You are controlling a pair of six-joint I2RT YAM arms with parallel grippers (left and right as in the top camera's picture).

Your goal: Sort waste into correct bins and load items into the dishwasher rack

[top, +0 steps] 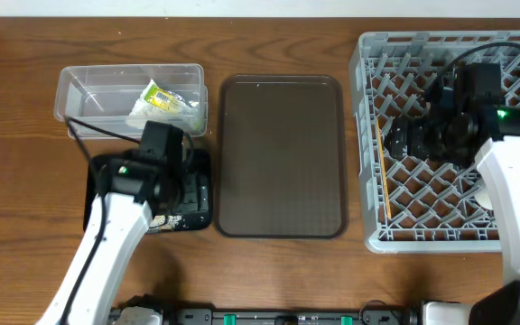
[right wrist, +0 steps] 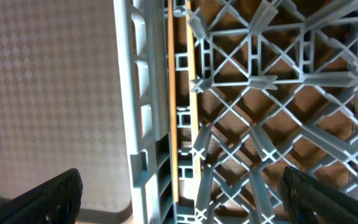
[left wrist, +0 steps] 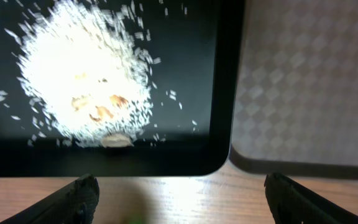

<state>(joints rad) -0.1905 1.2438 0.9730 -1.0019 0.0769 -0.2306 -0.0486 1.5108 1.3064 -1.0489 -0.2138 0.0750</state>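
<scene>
The clear tub [top: 88, 90] at the back left holds the crumpled white tissue with its yellow-green wrapper [top: 162, 101]. The black tray [left wrist: 191, 152] holds a heap of white rice grains [left wrist: 82, 74]; a few grains show beside my left arm [top: 165, 219]. My left gripper [left wrist: 179, 199] is open and empty, above the tray's front right corner [top: 190, 194]. The grey dishwasher rack [top: 441, 236] stands at the right. Wooden chopsticks [right wrist: 173, 112] lie along its left wall [top: 384, 176]. My right gripper [right wrist: 182, 193] is open and empty above them [top: 409, 140]. The dish, bowl and cups are hidden.
The brown serving tray [top: 283, 153] lies between the black tray and the rack; it also shows in the left wrist view [left wrist: 309, 81] and the right wrist view [right wrist: 48, 87]. Bare wooden table [top: 269, 280] runs along the front.
</scene>
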